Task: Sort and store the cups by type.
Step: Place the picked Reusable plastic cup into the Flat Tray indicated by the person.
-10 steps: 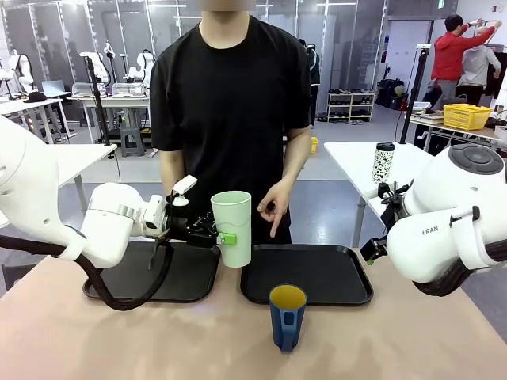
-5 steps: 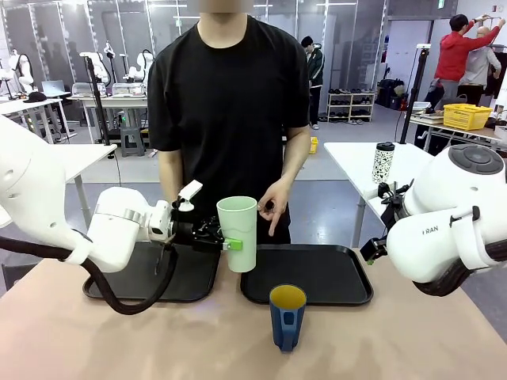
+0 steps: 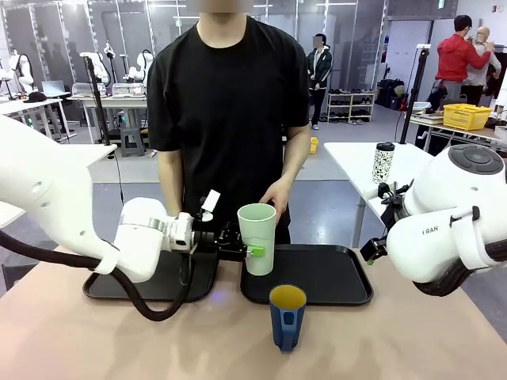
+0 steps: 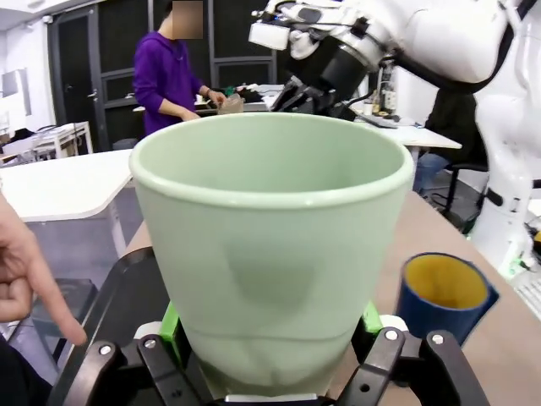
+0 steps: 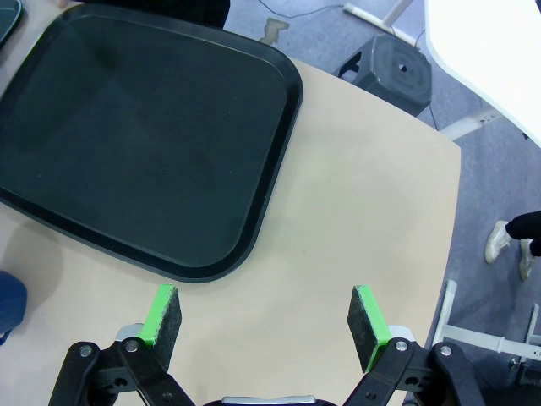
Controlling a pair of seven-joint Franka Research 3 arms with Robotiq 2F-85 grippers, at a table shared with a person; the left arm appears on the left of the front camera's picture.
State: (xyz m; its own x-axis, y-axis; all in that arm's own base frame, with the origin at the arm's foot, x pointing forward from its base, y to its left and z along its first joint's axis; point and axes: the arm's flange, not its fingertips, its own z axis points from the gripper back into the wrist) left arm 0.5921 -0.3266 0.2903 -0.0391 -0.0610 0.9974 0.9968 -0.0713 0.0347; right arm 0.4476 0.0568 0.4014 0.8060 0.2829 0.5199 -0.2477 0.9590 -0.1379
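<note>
My left gripper (image 3: 252,250) is shut on the pale mint-green tumbler (image 3: 257,237), holding it upright just above the left end of the right black tray (image 3: 333,277). In the left wrist view the tumbler (image 4: 270,245) sits between the green pads (image 4: 172,321). The dark blue mug (image 3: 287,315) with a yellow inside stands on the table in front of that tray, and it shows in the left wrist view (image 4: 444,296) to the tumbler's right. My right gripper (image 5: 264,326) hangs open over bare tabletop beside the tray (image 5: 127,135). The person's hand (image 3: 277,194) hovers just behind the tumbler.
A second black tray (image 3: 158,277) lies at the left, under my left arm. A person in black stands at the far edge. A speckled travel tumbler (image 3: 383,162) stands on a white table behind. The mug's blue edge (image 5: 8,306) shows at the right wrist view's left border.
My left arm has carried the tumbler to the right and slightly down, from between the trays to the right tray's left end. The person's hand has drawn back a little. The right arm is still.
</note>
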